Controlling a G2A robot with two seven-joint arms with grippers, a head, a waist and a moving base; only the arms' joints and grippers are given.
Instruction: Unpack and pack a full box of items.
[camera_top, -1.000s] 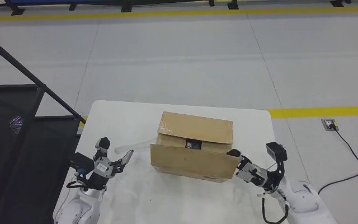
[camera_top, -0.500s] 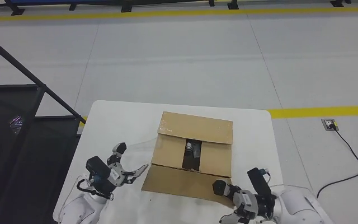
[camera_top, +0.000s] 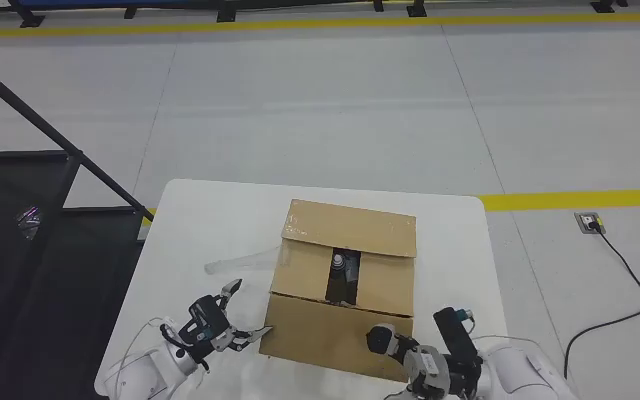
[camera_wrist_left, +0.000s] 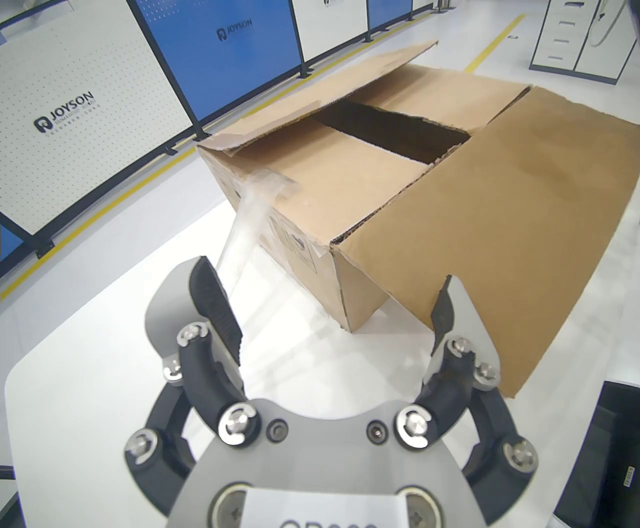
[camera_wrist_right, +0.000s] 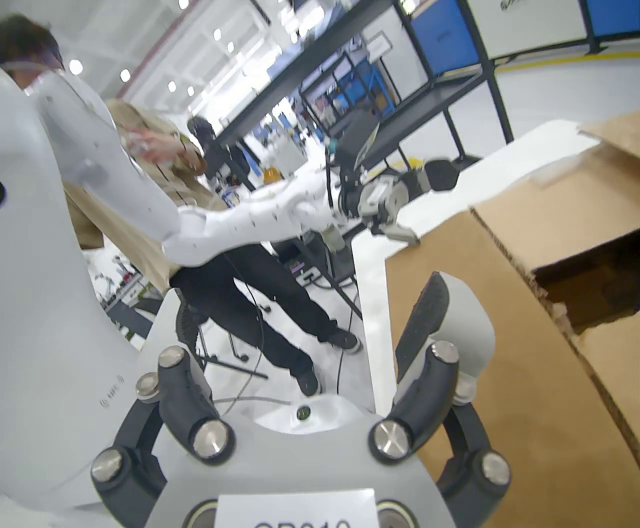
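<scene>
One box (camera_top: 385, 280), long axis prob. L-R.

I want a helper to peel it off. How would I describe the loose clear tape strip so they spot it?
On the white table stands a brown cardboard box with its top partly open. From the box's top corner on the left claw's side, a strip of clear tape trails down toward the tabletop. It alone is see-through, against matte brown card.
</scene>
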